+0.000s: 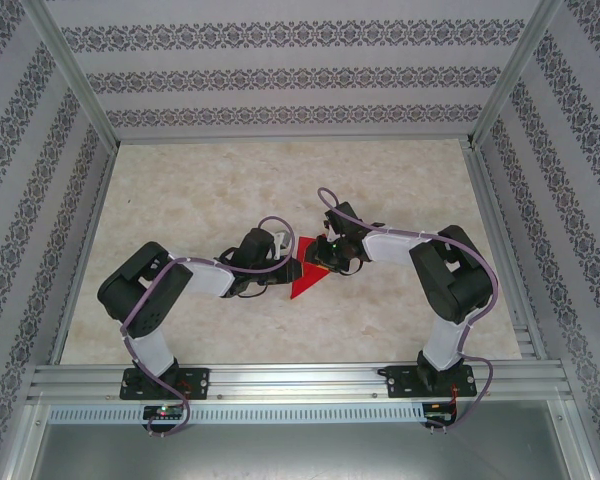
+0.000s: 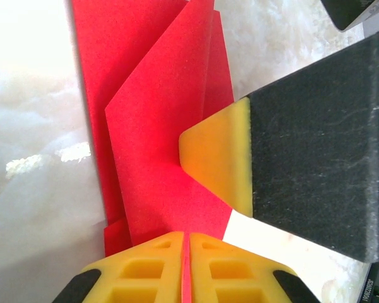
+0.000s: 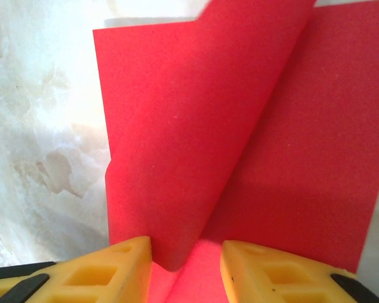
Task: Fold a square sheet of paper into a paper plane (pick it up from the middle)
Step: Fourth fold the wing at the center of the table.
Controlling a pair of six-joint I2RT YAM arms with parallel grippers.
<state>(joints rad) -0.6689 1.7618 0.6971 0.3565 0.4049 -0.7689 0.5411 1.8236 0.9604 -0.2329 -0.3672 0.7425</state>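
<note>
The square sheet of paper [image 1: 302, 282] is bright red and folded into layers, lying mid-table as a pointed wedge between the two arms. My left gripper [image 1: 283, 268] reaches in from the left. In the left wrist view its yellow fingers [image 2: 145, 271] are shut on a thin red edge of the paper [image 2: 158, 126]. My right gripper [image 1: 316, 262] comes in from the right, and one of its yellow fingertips [image 2: 218, 158] rests on the paper. In the right wrist view that gripper [image 3: 186, 252] stands open, with a raised flap of the paper [image 3: 189, 126] rising between its fingers.
The marble-patterned tabletop [image 1: 180, 200] is boxed in by patterned walls and aluminium posts [image 1: 75, 80]. An aluminium rail [image 1: 300, 378] carrying both arm bases runs along the near edge. Open tabletop lies behind and to both sides of the paper.
</note>
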